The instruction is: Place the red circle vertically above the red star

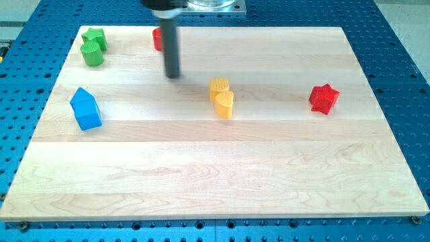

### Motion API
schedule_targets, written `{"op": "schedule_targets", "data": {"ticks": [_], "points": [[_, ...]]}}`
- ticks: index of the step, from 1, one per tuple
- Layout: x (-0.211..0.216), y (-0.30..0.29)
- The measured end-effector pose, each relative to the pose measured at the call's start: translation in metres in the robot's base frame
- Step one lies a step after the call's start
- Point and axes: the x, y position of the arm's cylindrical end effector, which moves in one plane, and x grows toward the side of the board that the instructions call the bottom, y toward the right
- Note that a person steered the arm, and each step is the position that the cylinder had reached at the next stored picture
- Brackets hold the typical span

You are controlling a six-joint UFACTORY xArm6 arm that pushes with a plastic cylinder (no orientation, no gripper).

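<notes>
The red circle (156,39) sits near the board's top edge, left of centre, mostly hidden behind my rod. The red star (324,98) lies at the view's right, in the board's upper half. My tip (173,74) rests on the board just below and slightly right of the red circle, far to the left of the red star.
Two green blocks (93,47) sit at the top left corner. A blue house-shaped block (86,108) lies at the left. Two yellow blocks (221,97), one a heart, touch near the centre. The wooden board (215,168) rests on a blue perforated table.
</notes>
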Motion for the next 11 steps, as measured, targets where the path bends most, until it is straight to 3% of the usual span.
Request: {"op": "schedule_targets", "data": {"ticks": [1,2,4,5,6,7,8,9,10,11], "points": [[-0.041,-0.049],[-0.075,-0.037],[-0.075,0.095],[-0.082,0.028],[-0.119,0.012],[-0.116,0.117],[-0.075,0.249],[-0.069,0.29],[-0.101,0.308],[-0.062,0.348]]}}
